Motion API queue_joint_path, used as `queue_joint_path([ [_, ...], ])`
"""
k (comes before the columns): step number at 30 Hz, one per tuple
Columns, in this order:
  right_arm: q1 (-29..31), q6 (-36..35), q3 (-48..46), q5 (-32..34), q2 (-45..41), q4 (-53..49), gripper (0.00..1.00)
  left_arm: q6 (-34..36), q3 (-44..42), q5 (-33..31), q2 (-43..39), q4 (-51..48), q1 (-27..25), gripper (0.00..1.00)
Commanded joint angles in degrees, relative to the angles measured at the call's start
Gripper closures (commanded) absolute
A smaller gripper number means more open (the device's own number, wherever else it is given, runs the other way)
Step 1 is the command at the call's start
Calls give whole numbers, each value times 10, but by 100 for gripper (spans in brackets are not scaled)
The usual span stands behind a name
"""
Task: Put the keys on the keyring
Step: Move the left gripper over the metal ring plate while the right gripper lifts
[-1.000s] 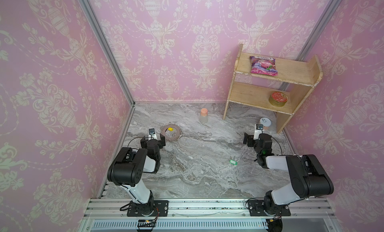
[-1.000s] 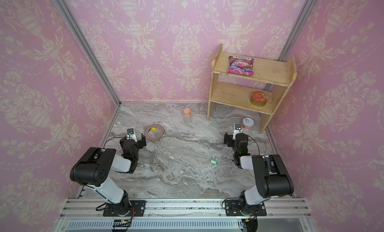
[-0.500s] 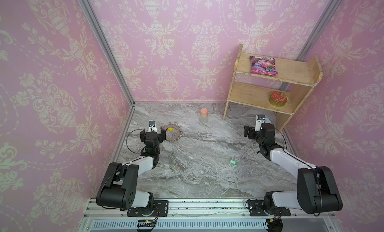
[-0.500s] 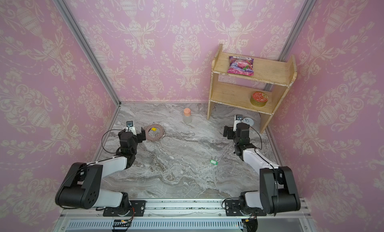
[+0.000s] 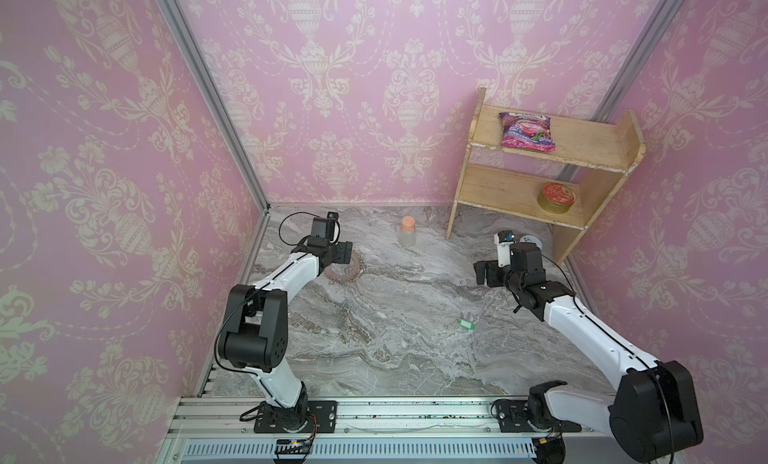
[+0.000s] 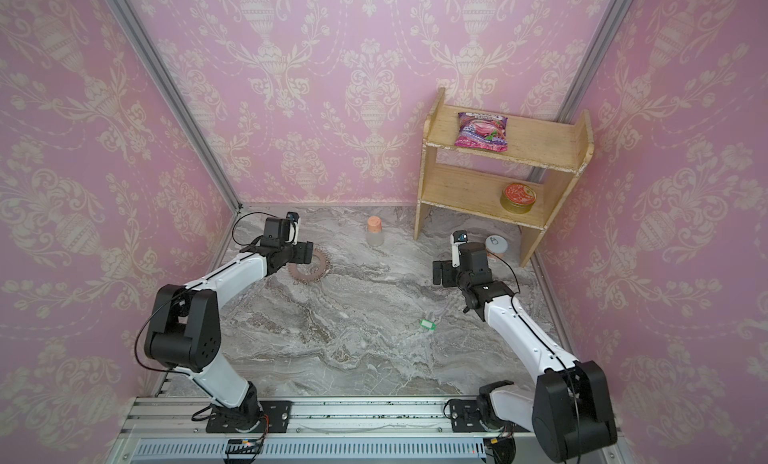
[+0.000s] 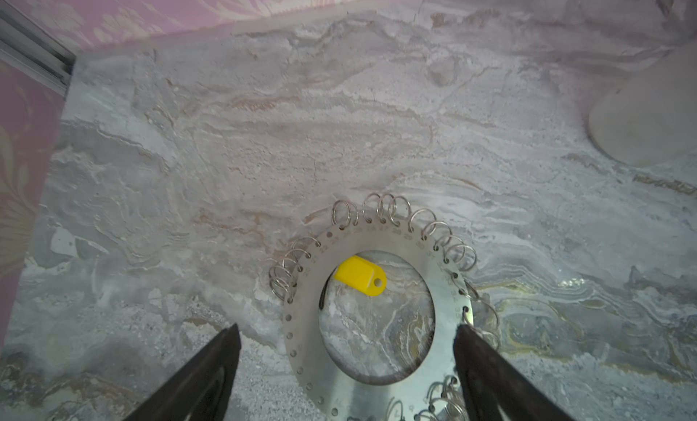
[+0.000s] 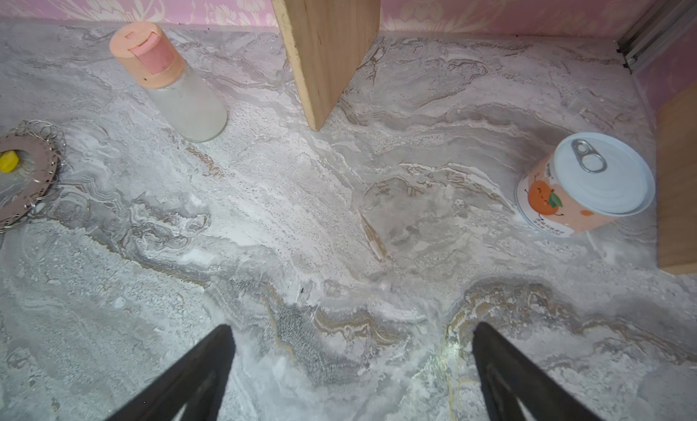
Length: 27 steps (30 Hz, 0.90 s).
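Since the earlier frames, both arms are reaching out from their folded poses. In both top views the left gripper point(image 5: 344, 254) is now hanging over the keyring point(image 5: 353, 270), and the right gripper point(image 5: 484, 272) is standing further toward the middle of the table point(image 5: 395, 358).

In the left wrist view the left gripper point(image 7: 347, 328) is holding its jaws apart. One finger is lying outside the keyring point(image 7: 301, 309) and the other is sitting at the fringe of wire rings; contact cannot be confirmed. The right gripper point(image 8: 350, 328) is likewise standing with jaws apart over bare marble, holding nothing.

The yellow key point(image 7: 360, 275) is lying inside the central hole, against its inner edge, not threaded. The green key point(image 5: 466, 324) is lying alone, well apart from the keyring and nearer the right arm.

Handling, as a judgement:
- The keyring is looking stiff, thin and flat, so it is likely sliding before lifting. Take it across the plate edge, clear of the loose rings.
- The keys are looking light, rigid and smooth. Pinch the flat body, leaving the loop end free.
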Motion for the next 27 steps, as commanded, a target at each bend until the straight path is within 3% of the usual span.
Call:
queue_joint_path([
  [1,9,10,16,-20,-22,-43,0,-13,57,34,36,-118,-3,13],
  [9,17,15,22,-26,-34,-55,0,-20,166,53,127,-232,-10,19],
  [27,26,28,32,-36,-56,-70,0,-38,244,161,220,-374,-13,15],
])
